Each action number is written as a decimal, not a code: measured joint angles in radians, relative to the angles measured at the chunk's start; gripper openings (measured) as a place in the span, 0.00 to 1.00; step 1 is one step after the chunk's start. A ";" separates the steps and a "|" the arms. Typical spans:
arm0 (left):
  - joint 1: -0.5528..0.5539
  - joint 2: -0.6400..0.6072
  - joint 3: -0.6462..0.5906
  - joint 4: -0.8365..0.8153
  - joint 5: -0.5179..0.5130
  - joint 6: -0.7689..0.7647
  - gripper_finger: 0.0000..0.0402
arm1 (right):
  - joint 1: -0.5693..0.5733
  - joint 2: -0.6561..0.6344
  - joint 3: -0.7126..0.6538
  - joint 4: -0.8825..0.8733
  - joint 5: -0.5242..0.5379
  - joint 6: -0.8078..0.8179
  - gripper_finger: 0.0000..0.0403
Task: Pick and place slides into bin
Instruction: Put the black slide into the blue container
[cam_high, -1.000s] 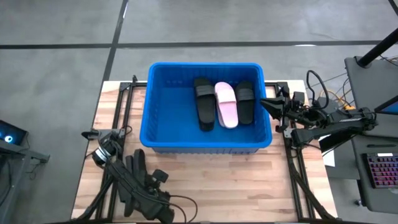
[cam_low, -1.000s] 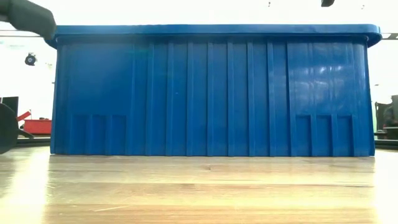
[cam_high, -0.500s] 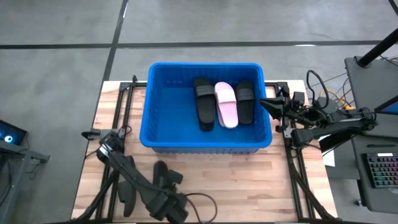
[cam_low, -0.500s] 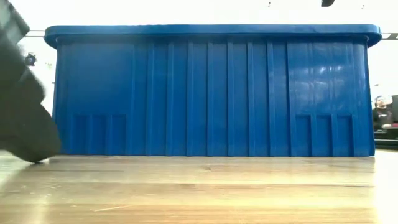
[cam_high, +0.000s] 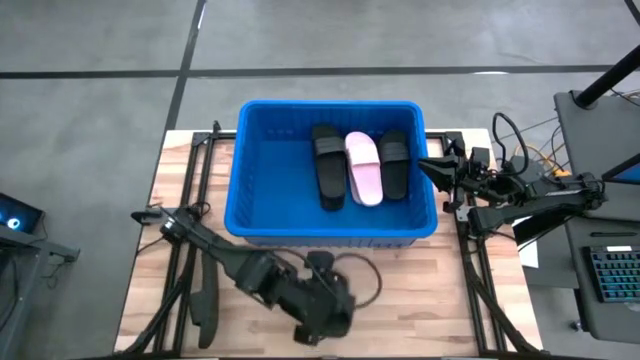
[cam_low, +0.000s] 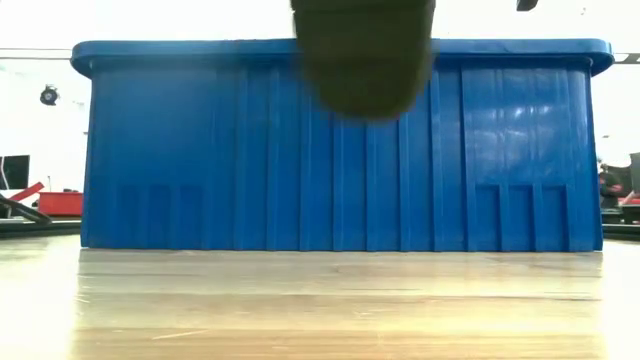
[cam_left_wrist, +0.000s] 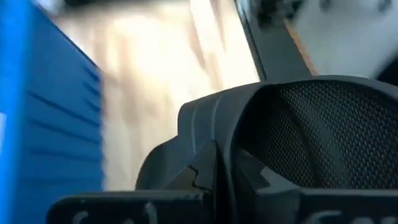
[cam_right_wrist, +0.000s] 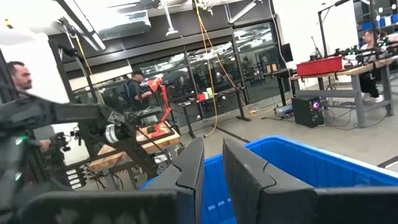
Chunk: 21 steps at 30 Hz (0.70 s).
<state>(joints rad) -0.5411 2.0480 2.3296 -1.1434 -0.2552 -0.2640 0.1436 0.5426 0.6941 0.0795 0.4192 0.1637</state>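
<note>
The blue bin stands at the table's middle, and its ribbed near wall fills the low view. Two black slides and a pink slide lie flat on its floor, at its right. My left gripper is in front of the bin, shut on another black slide, which hangs high in the low view. My right gripper waits beside the bin's right wall, empty, with a narrow gap between its fingers. My left gripper holds the black slide, whose meshed surface fills its wrist view. The slide's edge is pinched between the fingertips. The slide is lifted clear of the table, in front of the bin's near wall.
A long black shape, probably another slide, lies at the table's near left. Bare wood lies in front of the bin. Cables and a keyboard are off the right edge. People stand in the room behind.
My left gripper has swung from the table's near left toward the right, along the front of the bin. It has carried the black slide from low at the left to high in front of the bin's middle.
</note>
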 joint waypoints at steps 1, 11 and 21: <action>0.013 -0.015 -0.006 0.031 -0.035 0.014 0.00 | 0.000 0.000 0.000 -0.001 0.000 0.007 0.13; 0.119 -0.100 -0.016 0.090 -0.382 0.170 0.00 | 0.000 -0.022 0.000 0.001 0.000 0.021 0.13; 0.203 -0.110 -0.017 0.197 -0.087 0.340 0.00 | 0.000 -0.050 0.000 0.005 0.001 0.046 0.13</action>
<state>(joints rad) -0.3385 1.9377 2.3126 -0.9462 -0.3420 0.0759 0.1437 0.4929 0.6937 0.0847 0.4198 0.2099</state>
